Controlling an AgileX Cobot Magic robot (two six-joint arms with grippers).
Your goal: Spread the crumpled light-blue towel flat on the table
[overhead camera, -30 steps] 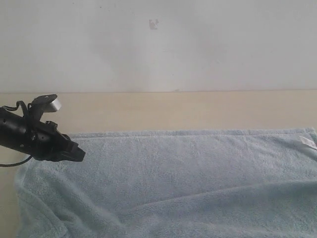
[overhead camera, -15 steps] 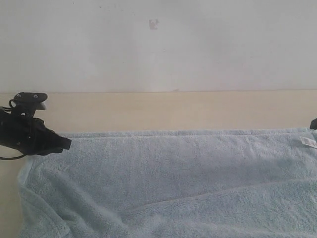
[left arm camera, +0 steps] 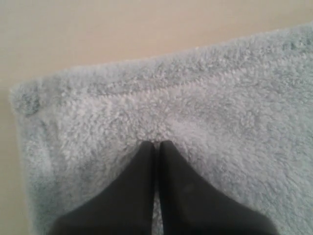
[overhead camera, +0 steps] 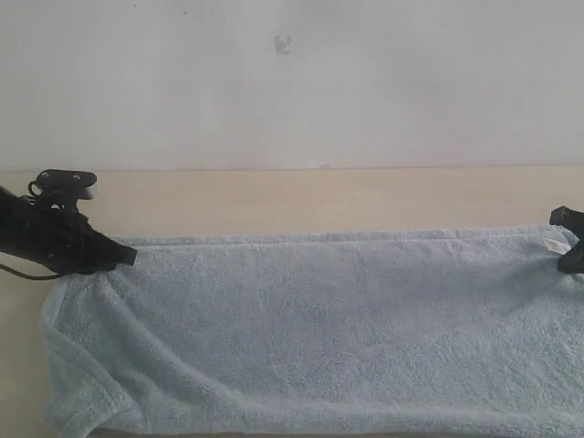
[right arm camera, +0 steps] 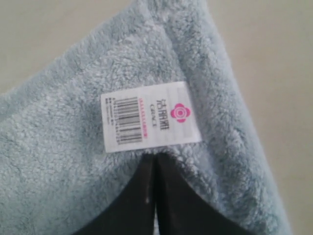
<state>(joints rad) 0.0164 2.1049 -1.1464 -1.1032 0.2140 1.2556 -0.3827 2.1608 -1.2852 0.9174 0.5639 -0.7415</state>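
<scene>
The light-blue towel lies stretched wide across the beige table, with its near left corner still rumpled. My left gripper is shut and pressing on the towel's far left corner. In the left wrist view that gripper presses on the fluffy cloth just inside the hem. My right gripper shows at the right edge, pressing on the far right corner. In the right wrist view it is shut and pressing on the towel just below the white label.
A pale wall rises behind the table's far edge. Bare table shows to the left of the towel and in a strip behind it. The towel's right end runs out of the exterior view.
The left gripper drew back to the left and the right gripper came into view at the right. The towel was pulled taut, its front fold flattened, and its near edge now shows.
</scene>
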